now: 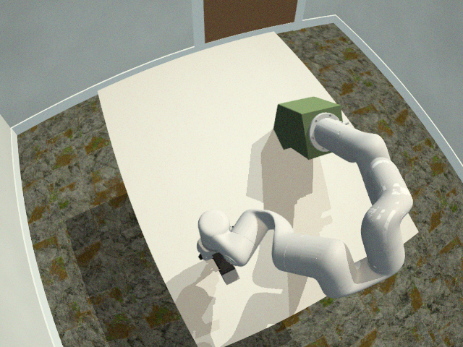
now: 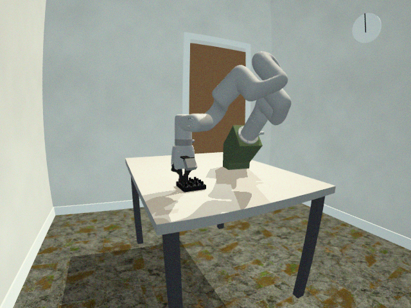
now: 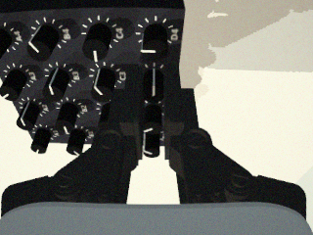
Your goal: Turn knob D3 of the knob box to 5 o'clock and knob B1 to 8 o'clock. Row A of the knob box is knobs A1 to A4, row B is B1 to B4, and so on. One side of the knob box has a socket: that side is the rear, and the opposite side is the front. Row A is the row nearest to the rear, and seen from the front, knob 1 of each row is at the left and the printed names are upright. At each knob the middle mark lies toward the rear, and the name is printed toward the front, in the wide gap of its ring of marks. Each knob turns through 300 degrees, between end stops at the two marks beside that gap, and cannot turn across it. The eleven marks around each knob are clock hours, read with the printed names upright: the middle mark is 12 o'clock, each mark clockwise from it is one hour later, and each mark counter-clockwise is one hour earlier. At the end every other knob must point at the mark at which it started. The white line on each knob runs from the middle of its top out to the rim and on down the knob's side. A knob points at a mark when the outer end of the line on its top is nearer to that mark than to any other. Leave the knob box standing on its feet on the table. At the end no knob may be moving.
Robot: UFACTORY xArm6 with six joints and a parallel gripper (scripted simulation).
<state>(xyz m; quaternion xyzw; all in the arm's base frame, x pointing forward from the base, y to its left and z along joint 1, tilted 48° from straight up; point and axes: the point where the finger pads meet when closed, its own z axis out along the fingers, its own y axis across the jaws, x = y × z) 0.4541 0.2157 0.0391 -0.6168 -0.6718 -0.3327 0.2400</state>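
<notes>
Pincer (image 1: 209, 257) (image 2: 184, 179) (image 3: 154, 84), closed, gripping knob D3 (image 3: 154, 84) | own label hidden | adjoining knobs, white-printed: D4 (image 3: 156, 40), C4 (image 3: 97, 39), B4 (image 3: 45, 39), C3 (image 3: 104, 84), B3 (image 3: 57, 83) | black knob box (image 2: 191, 189) (image 3: 175, 59), standing on cream counter (image 1: 168, 112) (image 2: 265, 180) (image 3: 245, 122) | brand: none legible.

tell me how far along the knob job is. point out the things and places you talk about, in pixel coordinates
Neither turn looks confirmed done. In hand: knob D3 (image 3: 154, 84), between the closed fingers of the claw (image 2: 183, 178) (image 3: 154, 84); its line seems to point near 3 o'clock, short of 5. Left: finish D3, release it, then check knob B1 (image 3: 76, 141), whose line is too small to read, and set it to 8 if needed. The knob box (image 2: 191, 186) stands level.
</notes>
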